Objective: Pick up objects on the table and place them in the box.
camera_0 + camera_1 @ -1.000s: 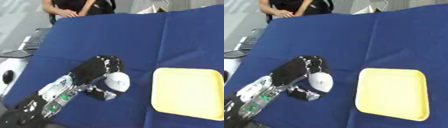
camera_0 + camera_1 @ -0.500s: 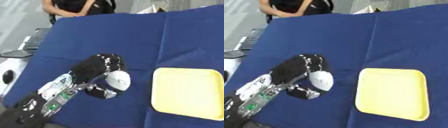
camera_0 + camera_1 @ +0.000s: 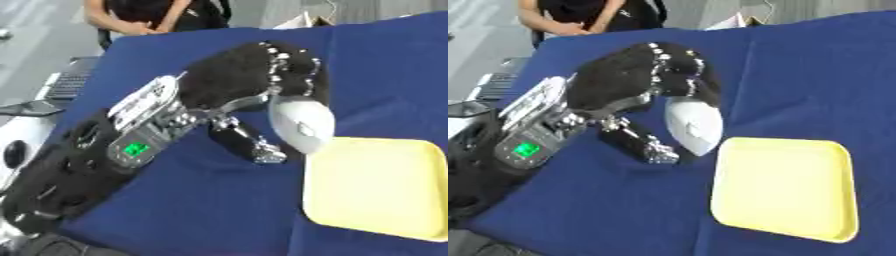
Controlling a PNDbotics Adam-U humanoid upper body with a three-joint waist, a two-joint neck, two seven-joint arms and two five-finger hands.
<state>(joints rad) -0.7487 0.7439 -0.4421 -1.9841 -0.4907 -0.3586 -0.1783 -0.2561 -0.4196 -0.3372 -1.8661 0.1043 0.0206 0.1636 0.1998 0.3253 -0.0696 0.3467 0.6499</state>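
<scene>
- Mouse [image 3: 300, 125]: a white computer mouse sits at the centre of the frame, tilted with one end pointing down, its lower end just at the upper left corner of the yellow tray [image 3: 385, 195].
- Left robot hand [image 3: 262, 75]: it comes in from the lower left of the frame on a black and silver arm, its black fingers [image 3: 677, 70] curled over the top of the mouse and its thumb [image 3: 245, 142] reaching under the mouse's left side, so it is grasping the mouse.
- The mouse hangs above the cloth.
- Yellow tray: a shallow rectangular tray with rounded corners lies flat in the lower right of the frame, nothing in it.
- Table [image 3: 798, 65]: covered by a dark blue cloth that fills most of the frame.
- Arm: a small green lit display [image 3: 134, 149] shows on the forearm at centre left.
- Right robot hand: it shows in neither view.
</scene>
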